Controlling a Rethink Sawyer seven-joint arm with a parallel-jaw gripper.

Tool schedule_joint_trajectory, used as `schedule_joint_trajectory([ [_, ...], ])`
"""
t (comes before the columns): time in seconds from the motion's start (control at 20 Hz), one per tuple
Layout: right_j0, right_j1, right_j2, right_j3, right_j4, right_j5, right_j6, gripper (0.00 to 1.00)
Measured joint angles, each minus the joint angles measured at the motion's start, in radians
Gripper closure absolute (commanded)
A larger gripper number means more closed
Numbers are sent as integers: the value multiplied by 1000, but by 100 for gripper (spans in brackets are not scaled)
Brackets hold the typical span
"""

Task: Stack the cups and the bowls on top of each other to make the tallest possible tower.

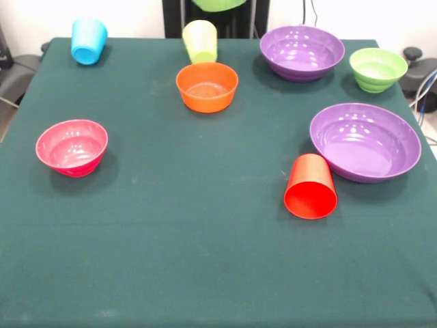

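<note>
On the green table, an orange bowl (207, 87) sits at the far middle with a lime green cup (200, 41) just behind it. A sky blue cup (89, 41) is at the far left corner. A pink bowl (72, 147) is at the left. A purple bowl (302, 52) and a small green bowl (377, 69) are at the far right. A larger purple bowl (365, 141) is at the right, and a red cup (311, 186) lies beside it, mouth toward the camera. A lime green piece (217, 3) shows at the top edge. The gripper, the orange cup and any stack are out of view.
The black pedestal (174, 17) stands behind the table's far edge. Dark equipment and cables lie off the table's right side (420, 75) and left side (13, 75). The green cloth (205, 273) runs to the front edge.
</note>
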Motion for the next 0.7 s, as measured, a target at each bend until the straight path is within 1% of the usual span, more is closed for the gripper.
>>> schedule_joint_trajectory([
  [0.35,-47,109,1,-93,0,0,0,100],
  [0.4,-59,141,1,-119,-2,0,0,100],
  [0.7,-86,226,5,-189,-11,0,0,100],
])
